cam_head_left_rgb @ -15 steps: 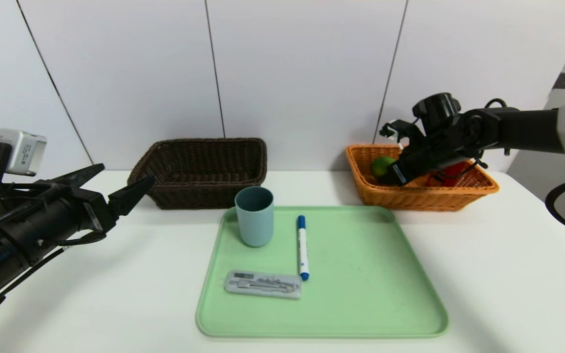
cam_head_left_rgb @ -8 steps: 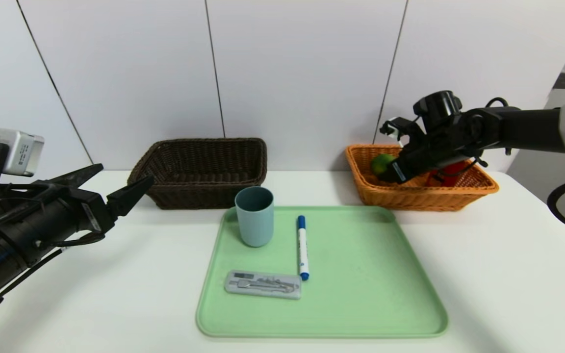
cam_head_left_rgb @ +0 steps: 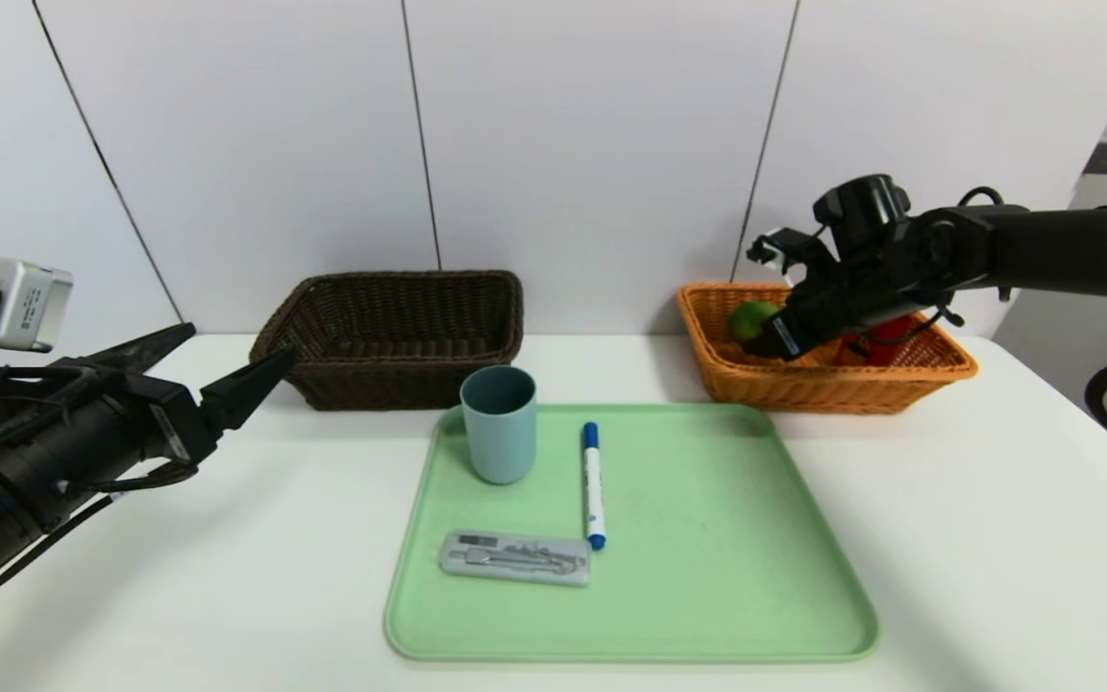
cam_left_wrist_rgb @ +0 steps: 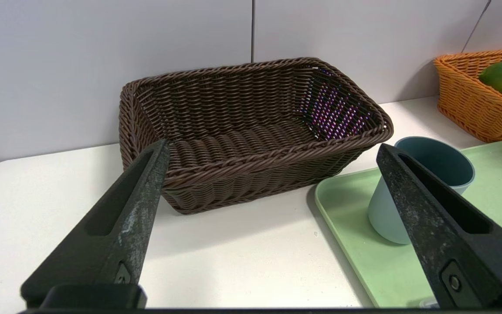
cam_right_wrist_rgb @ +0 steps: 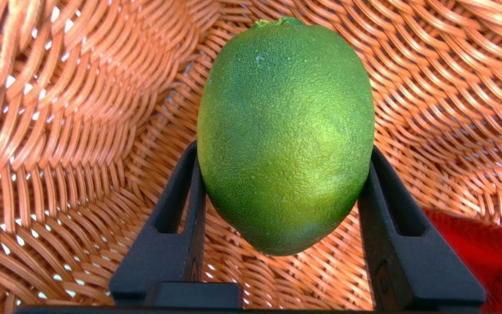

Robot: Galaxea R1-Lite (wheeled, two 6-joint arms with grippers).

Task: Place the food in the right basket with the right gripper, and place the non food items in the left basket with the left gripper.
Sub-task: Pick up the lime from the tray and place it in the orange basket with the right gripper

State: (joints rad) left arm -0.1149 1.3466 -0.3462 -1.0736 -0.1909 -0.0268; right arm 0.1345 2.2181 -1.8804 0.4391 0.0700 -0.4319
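The right gripper [cam_head_left_rgb: 755, 341] has risen slightly inside the orange basket [cam_head_left_rgb: 938, 370], jaws opening around the lime [cam_right_wrist_rgb: 286, 135]; release is not done. The left gripper [cam_head_left_rgb: 217, 370] waits open, far-left of the cup [cam_head_left_rgb: 499, 423].

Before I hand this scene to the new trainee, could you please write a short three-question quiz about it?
1. True or false: the brown basket already holds the cup.
2. Which thing sits between the right gripper's fingers? A) marker B) lime C) grey case
3. Fill in: the marker and the grey case lie on the green ____.

Key:
1. False; the cup stands on the tray.
2. B, the lime, over the orange basket. The left gripper is open and holds nothing.
3. tray
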